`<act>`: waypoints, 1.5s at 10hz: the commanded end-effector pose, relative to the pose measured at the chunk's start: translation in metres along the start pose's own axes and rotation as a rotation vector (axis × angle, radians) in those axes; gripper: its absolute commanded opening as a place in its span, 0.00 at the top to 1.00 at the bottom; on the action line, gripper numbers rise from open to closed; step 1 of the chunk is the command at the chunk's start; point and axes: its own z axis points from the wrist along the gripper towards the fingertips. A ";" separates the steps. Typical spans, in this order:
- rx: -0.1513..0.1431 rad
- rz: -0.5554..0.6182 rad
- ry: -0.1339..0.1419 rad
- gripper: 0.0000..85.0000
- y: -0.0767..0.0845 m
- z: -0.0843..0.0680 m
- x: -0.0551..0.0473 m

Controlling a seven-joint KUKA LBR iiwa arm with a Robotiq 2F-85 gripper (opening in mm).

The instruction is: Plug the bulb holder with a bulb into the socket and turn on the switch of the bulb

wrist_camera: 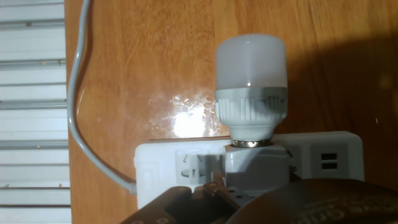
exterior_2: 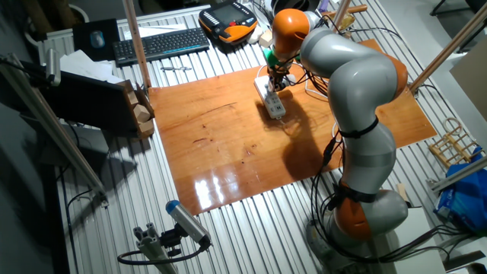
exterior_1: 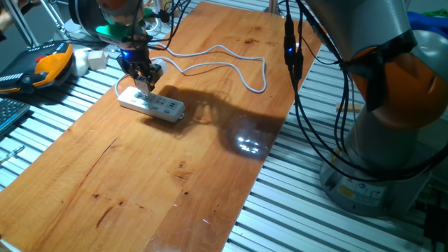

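Note:
The socket is a long white power strip lying at the far left of the wooden board, also visible as. My gripper stands right over its cable end. In the hand view the bulb holder sits against the socket, and its white bulb points away from me. Dark gripper parts close in on the holder from below. The switch is hidden. I cannot tell whether the holder's pins are seated in an outlet.
The strip's white cable loops across the back of the board. An orange and black pendant and a keyboard lie beyond the board. The arm's base and hanging black cables stand at the right.

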 end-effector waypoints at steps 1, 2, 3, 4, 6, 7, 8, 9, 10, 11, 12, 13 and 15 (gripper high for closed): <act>0.002 0.000 0.000 1.00 0.000 0.001 0.000; 0.002 0.000 0.002 1.00 -0.001 0.001 -0.001; 0.002 0.000 0.003 1.00 -0.001 0.002 -0.001; 0.002 0.000 0.005 1.00 -0.001 0.002 -0.001; 0.002 0.000 0.005 1.00 -0.002 0.002 -0.001; 0.003 0.000 0.005 1.00 -0.002 0.002 -0.001; 0.003 0.000 0.005 1.00 -0.002 0.002 -0.001; 0.005 -0.001 0.005 1.00 -0.002 0.002 -0.001; 0.006 -0.001 0.008 1.00 -0.002 0.002 -0.001; 0.008 -0.003 0.009 1.00 -0.001 0.002 -0.001; 0.008 -0.003 0.009 1.00 -0.001 0.002 -0.001; 0.008 -0.004 0.009 1.00 -0.001 0.002 -0.001; 0.008 -0.001 0.009 1.00 -0.001 0.003 -0.001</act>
